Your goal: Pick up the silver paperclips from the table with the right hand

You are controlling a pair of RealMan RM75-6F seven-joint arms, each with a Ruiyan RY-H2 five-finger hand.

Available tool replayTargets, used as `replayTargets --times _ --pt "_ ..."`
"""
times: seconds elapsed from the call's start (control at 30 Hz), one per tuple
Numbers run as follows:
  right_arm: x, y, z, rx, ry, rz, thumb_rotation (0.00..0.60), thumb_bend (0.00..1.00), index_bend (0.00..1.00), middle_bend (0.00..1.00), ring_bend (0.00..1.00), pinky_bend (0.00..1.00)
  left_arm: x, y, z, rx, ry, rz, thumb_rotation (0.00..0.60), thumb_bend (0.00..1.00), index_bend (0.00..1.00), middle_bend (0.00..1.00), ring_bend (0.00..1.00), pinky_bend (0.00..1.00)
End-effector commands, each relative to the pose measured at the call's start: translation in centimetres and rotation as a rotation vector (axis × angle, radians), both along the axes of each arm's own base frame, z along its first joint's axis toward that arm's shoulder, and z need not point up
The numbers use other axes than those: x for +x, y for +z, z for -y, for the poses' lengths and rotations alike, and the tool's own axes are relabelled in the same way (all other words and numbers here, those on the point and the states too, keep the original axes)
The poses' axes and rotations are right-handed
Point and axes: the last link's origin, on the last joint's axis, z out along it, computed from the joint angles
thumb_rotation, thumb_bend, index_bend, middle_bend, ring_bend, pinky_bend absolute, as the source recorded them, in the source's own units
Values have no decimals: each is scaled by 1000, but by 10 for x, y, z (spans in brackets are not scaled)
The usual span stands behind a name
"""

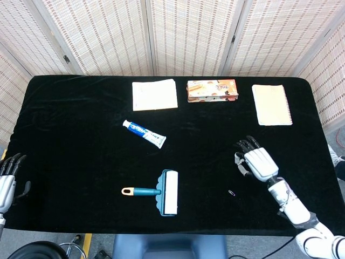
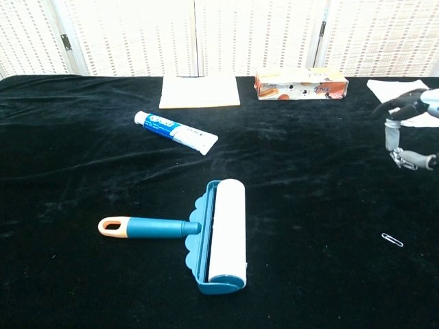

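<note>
The right hand [image 1: 257,165] hangs up above the black desk [image 1: 81,135] with its fingers [image 2: 392,134] curled in. They seem to pinch some tiny silver paperclips [image 2: 398,157], lifted clear so they cannot slip back. Another silver paperclip [image 2: 392,239] lies flat on the desk, below the hand and near the front edge, so I think the job is only partly done. The left hand [image 1: 6,181] waits at the far left edge, fingers apart, holding nothing, out of the way.
</note>
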Motion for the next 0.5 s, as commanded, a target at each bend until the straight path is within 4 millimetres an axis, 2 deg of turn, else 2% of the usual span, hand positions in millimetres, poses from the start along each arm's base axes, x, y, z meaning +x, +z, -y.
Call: replayTargets --times 0.03,0.23,0.37,0.5 --pt "0 1 22 -101 23 -122 600 682 1000 213 122 0 0 1 0 1 1 2 600 556 25 63 69 0" --pt "-4 0 50 -190 14 -304 600 682 1000 213 122 0 -1 1 -1 -5 1 3 600 556 25 63 69 0" --pt "-3 -6 62 -196 -3 -345 600 682 1000 214 124 0 0 0 -2 -9 -2 1 600 556 25 63 69 0" --pt "-2 -13 67 -179 -15 -343 600 683 1000 214 124 0 0 0 -3 -8 -1 4 600 556 25 63 69 0"
